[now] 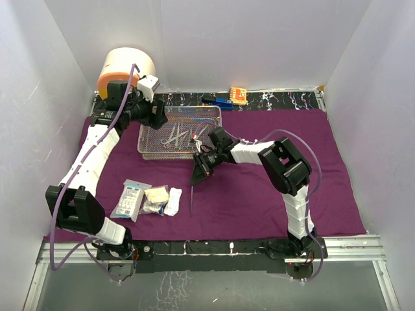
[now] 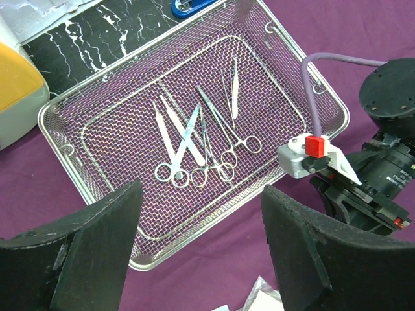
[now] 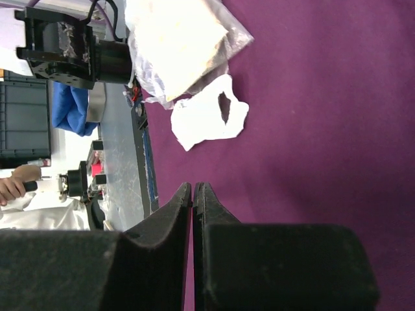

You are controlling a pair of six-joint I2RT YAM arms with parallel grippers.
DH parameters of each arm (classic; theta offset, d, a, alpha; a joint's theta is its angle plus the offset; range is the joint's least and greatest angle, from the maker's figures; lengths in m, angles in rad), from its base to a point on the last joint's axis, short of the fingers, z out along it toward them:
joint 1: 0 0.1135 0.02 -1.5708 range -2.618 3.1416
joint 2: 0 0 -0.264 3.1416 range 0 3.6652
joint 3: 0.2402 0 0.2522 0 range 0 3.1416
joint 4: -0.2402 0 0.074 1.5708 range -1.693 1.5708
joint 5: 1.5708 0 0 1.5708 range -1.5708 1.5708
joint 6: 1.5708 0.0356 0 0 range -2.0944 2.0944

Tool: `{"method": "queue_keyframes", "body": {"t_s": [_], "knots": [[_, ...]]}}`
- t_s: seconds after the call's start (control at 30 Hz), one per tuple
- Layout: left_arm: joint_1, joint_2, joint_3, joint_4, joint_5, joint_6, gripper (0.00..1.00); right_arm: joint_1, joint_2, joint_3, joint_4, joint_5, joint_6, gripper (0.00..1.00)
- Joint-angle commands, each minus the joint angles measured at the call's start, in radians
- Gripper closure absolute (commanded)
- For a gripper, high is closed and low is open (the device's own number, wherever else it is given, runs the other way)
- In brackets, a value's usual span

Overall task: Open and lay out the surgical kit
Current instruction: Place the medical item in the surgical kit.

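Overhead view: I saw bright, even, diffuse light bounced from the white walls (image 1: 259, 39), with soft shadows on the purple cloth (image 1: 272, 207). Left wrist view: the mesh tray (image 2: 117, 123) was sharp and glinted faintly, while the near fingers (image 2: 91, 259) were dark and blurred. Right wrist view: the white gauze (image 3: 194, 123) was nearly overexposed.

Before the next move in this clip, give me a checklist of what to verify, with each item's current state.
1. The purple cloth lies spread flat: ok.
2. The left gripper is open above the tray: ok.
3. The tray is emptied: not ok; several tools lie inside.
4. The right gripper is free of load: cannot tell; it is shut, with a thin tool at its tip.
5. The packets and gauze lie on the cloth: ok.
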Motion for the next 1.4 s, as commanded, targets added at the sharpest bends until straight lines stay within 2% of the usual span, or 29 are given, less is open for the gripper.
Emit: {"method": "queue_keyframes", "body": {"t_s": [0.0, 0.47, 1.37], "knots": [[0.007, -0.048, -0.014, 0.018, 0.042, -0.008, 0.27, 0.002, 0.018, 0.065, -0.038, -0.018, -0.066, 1.0], [0.006, -0.043, -0.009, 0.009, 0.06, -0.004, 0.27, 0.001, 0.101, 0.14, -0.121, -0.015, -0.132, 0.89], [0.006, -0.04, -0.011, 0.003, 0.08, 0.0, 0.26, 0.001, 0.108, 0.166, -0.162, 0.036, -0.225, 0.83]]}}
